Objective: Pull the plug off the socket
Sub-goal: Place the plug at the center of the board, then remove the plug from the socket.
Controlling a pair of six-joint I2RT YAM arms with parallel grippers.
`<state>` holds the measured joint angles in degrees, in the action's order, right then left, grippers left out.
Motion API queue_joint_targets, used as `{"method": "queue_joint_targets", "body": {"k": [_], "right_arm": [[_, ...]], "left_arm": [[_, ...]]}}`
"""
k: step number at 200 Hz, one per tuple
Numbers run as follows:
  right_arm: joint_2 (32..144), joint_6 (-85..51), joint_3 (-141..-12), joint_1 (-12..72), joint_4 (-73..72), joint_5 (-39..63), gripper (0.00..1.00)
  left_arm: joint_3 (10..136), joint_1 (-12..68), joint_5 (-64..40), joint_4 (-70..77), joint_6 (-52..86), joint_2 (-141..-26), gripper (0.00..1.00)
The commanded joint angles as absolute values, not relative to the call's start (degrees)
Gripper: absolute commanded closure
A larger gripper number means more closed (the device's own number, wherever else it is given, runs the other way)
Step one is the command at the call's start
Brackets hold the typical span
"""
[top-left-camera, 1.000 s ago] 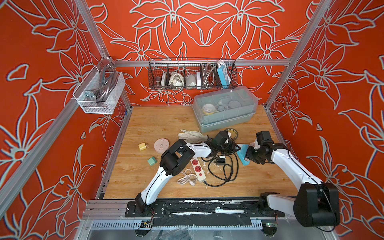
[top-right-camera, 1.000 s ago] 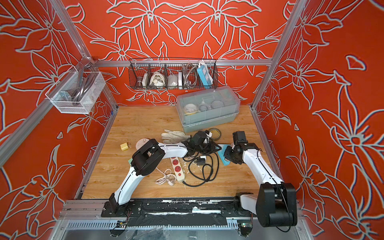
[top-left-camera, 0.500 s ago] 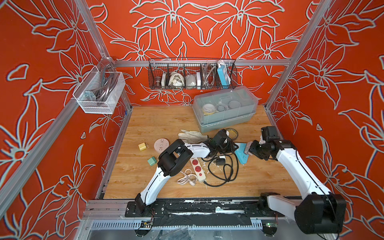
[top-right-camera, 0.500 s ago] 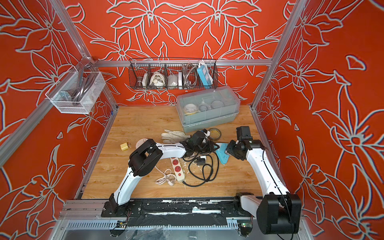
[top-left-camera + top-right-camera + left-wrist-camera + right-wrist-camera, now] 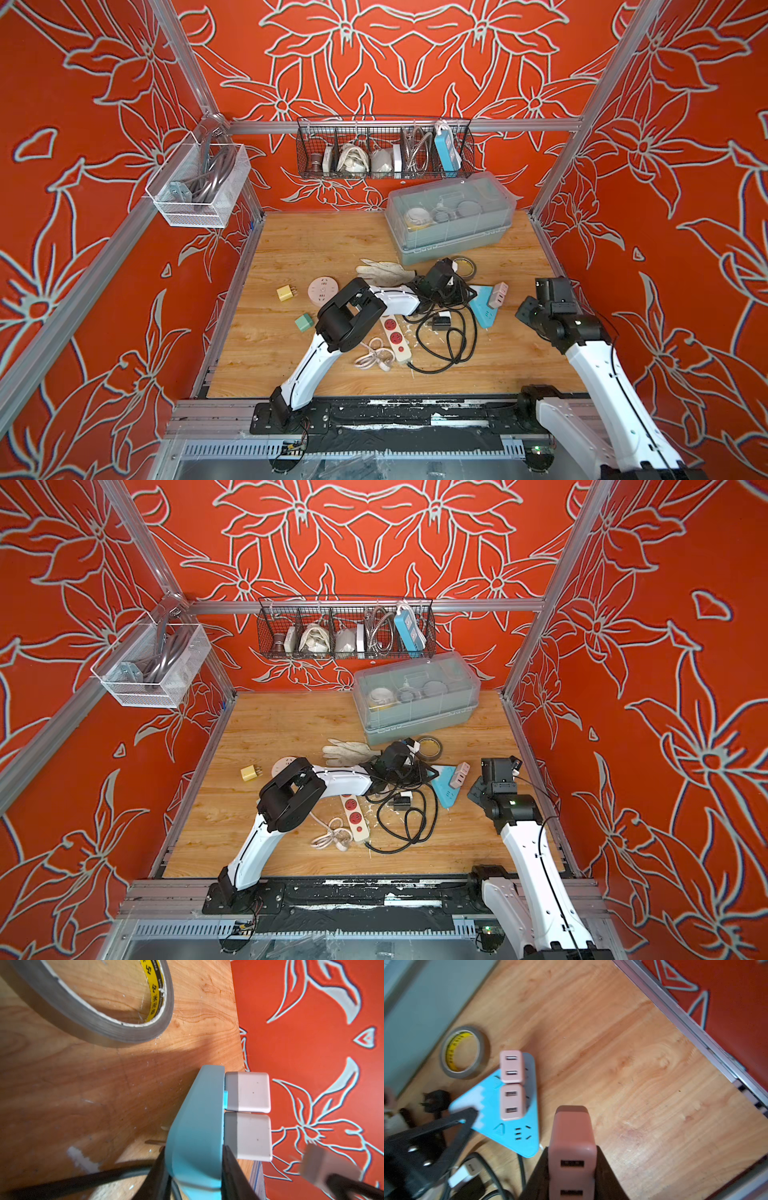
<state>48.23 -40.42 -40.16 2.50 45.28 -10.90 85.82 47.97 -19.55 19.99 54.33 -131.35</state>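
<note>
A blue triangular socket lies on the wooden table, and two pink plugs sit in it side by side. My left gripper is shut on the socket's corner. My right gripper hangs to the right of the socket, clear of it. It is shut on a third pink plug, which is free of the socket.
A tape roll lies just behind the socket. Black cables, a white power strip and a glove lie by the left arm. A grey lidded box stands at the back, and the right wall rail is close.
My right gripper has drawn back to the right, away from the socket, taking the pink plug with it. The left gripper has kept its hold on the socket.
</note>
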Motion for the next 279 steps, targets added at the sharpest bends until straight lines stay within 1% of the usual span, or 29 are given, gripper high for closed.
{"method": "queue_joint_targets", "body": {"k": [1, 29, 45, 64, 77, 95, 122, 134, 140, 153, 195, 211, 223, 242, 265, 279], "right_arm": [[48.83, -43.29, -35.81, 2.03, 41.10, -13.09, 1.00], [49.74, -44.67, -31.19, 1.71, 35.59, -9.49, 1.00], [49.87, -45.36, -29.64, 1.67, 33.99, -9.66, 1.00], [49.82, -45.57, -27.53, 1.56, 31.44, -10.63, 0.96], [50.05, -45.28, -26.75, 1.41, 30.28, -9.51, 0.92], [50.17, -44.87, -26.04, 1.32, 30.00, -8.48, 0.80], [49.79, -44.54, -25.21, 1.32, 31.07, -11.79, 0.60], [49.73, -45.11, -25.92, 1.31, 32.82, -13.19, 0.45], [49.64, -45.69, -26.52, 1.32, 34.02, -14.12, 0.39], [49.32, -45.88, -27.97, 1.27, 35.65, -15.04, 0.35], [47.38, -38.74, -32.99, 1.36, 33.94, -11.15, 0.33], [48.77, -34.81, -34.19, 1.40, 30.86, -5.72, 0.33], [51.17, -32.89, -35.02, 1.40, 28.76, -1.06, 0.33], [57.25, -34.11, -37.77, 1.38, 28.81, 1.23, 0.33], [65.75, -32.62, -42.03, 1.47, 28.77, 6.06, 0.41], [69.59, -32.87, -43.72, 1.71, 28.70, 6.29, 0.40]], "left_arm": [[82.59, 48.16, -15.87, 3.98, 50.28, -137.76, 0.93], [82.91, 48.30, -16.25, 3.57, 50.61, -138.47, 0.92], [82.45, 48.51, -16.52, 4.50, 50.80, -138.43, 0.92], [82.70, 48.69, -16.67, 4.73, 50.76, -138.34, 0.92], [82.72, 48.78, -17.22, 5.18, 50.98, -138.04, 0.93], [82.29, 48.87, -16.38, 5.45, 50.72, -137.31, 0.92], [82.14, 48.91, -16.23, 5.67, 50.65, -137.52, 0.92], [81.94, 48.87, -16.40, 5.71, 50.54, -137.46, 0.92], [81.96, 48.87, -16.47, 5.63, 50.36, -137.40, 0.93], [82.00, 48.87, -16.38, 5.12, 49.95, -137.29, 0.93], [81.88, 48.87, -16.63, 5.50, 50.45, -137.48, 0.92], [82.03, 48.87, -17.20, 5.77, 50.78, -137.64, 0.91], [81.66, 48.97, -17.25, 6.06, 50.84, -137.40, 0.91], [81.49, 48.95, -17.01, 5.91, 50.67, -137.37, 0.91], [81.23, 48.95, -16.97, 6.36, 51.01, -137.46, 0.91], [81.12, 48.99, -17.07, 6.46, 51.15, -137.46, 0.91]]}}
